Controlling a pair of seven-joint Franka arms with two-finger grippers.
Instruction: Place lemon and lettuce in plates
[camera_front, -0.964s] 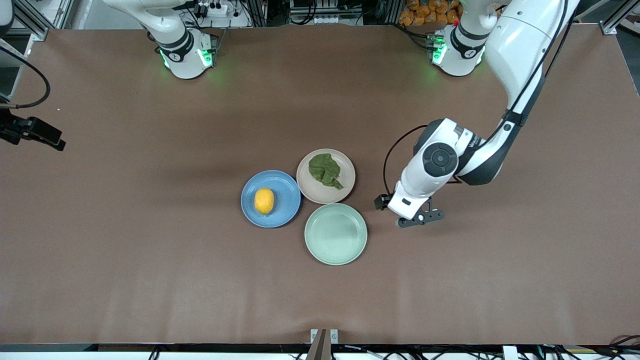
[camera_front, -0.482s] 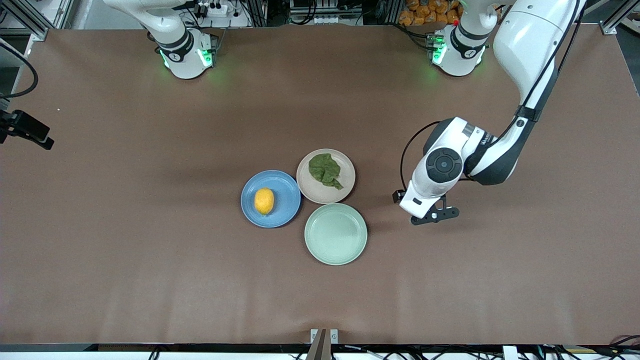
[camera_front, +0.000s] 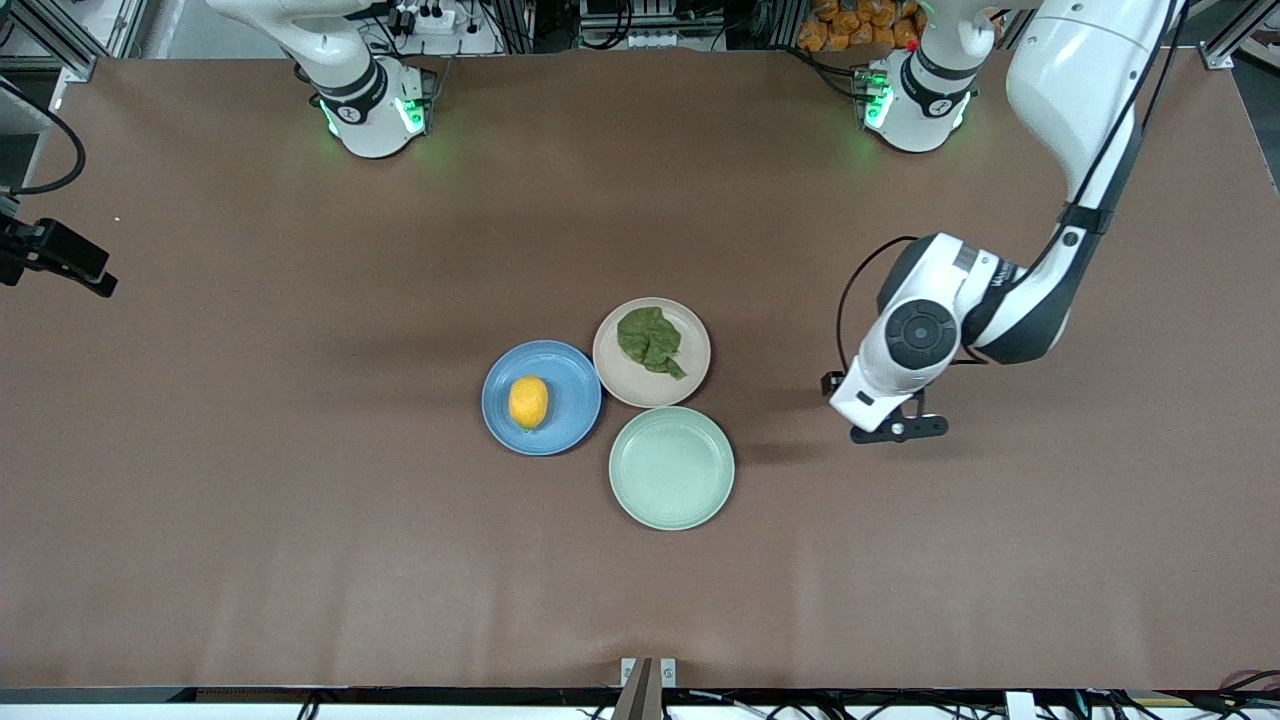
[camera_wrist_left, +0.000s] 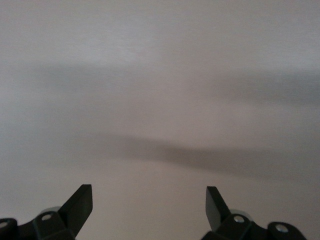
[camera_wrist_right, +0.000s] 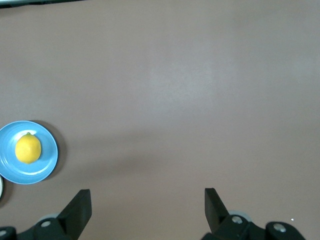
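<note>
The lemon (camera_front: 528, 402) lies in the blue plate (camera_front: 575, 395) at mid-table. The lettuce (camera_front: 650, 341) lies in the beige-pink plate (camera_front: 640, 385), which touches the blue plate. My left gripper (camera_front: 897, 428) is open and empty, low over bare table toward the left arm's end from the plates. The left wrist view shows only table between its fingers (camera_wrist_left: 80, 202). My right gripper (camera_front: 70, 265) is open and empty, held high at the right arm's end of the table. Its wrist view shows the lemon (camera_wrist_right: 28, 149) and blue plate (camera_wrist_right: 47, 157) well off from its fingers (camera_wrist_right: 80, 207).
An empty mint-green plate (camera_front: 671, 467) lies nearer to the front camera, touching the beige-pink plate. The brown table (camera_front: 300, 550) is otherwise bare. The arm bases (camera_front: 372, 110) stand along its edge farthest from the front camera.
My left gripper has moved away from the plates toward the left arm's end of the table, still open and empty. The right gripper barely shifted. Lemon and lettuce have not moved.
</note>
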